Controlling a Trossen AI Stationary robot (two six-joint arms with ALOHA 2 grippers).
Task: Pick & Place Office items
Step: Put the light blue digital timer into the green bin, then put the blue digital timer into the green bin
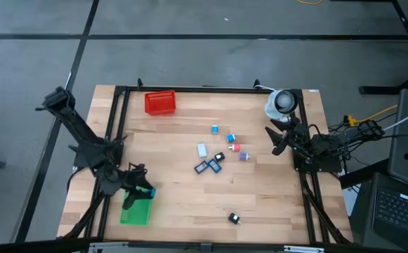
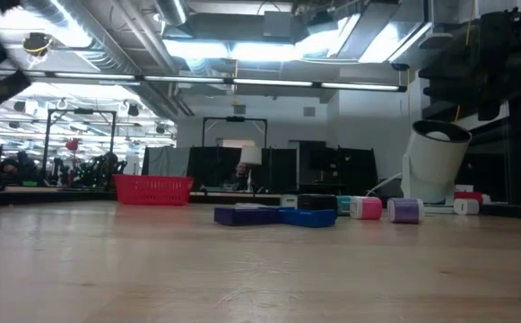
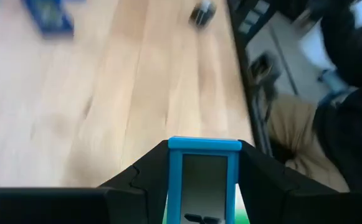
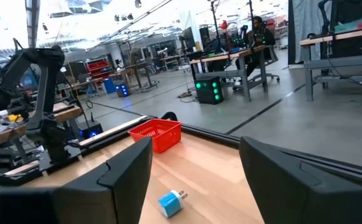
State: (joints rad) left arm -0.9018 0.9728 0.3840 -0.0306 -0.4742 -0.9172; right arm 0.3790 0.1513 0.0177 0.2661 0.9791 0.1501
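**Blue item going to the tray**

The left end effector [image 1: 142, 188] is gripping a blue item [image 3: 204, 180] just above the green tray [image 1: 136, 213]; the next move is probably lowering and releasing. Farther off, other items [image 1: 218, 156] are lying mid-desk. The right end effector [image 1: 279, 140] is waiting, fingers wide.

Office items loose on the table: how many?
9. Eight clustered mid-table: two blue pieces, pink, purple, grey-white, black, two dark blue. One black-and-white piece lies alone, lower in the high view. A tenth piece is in the left gripper by the green tray.
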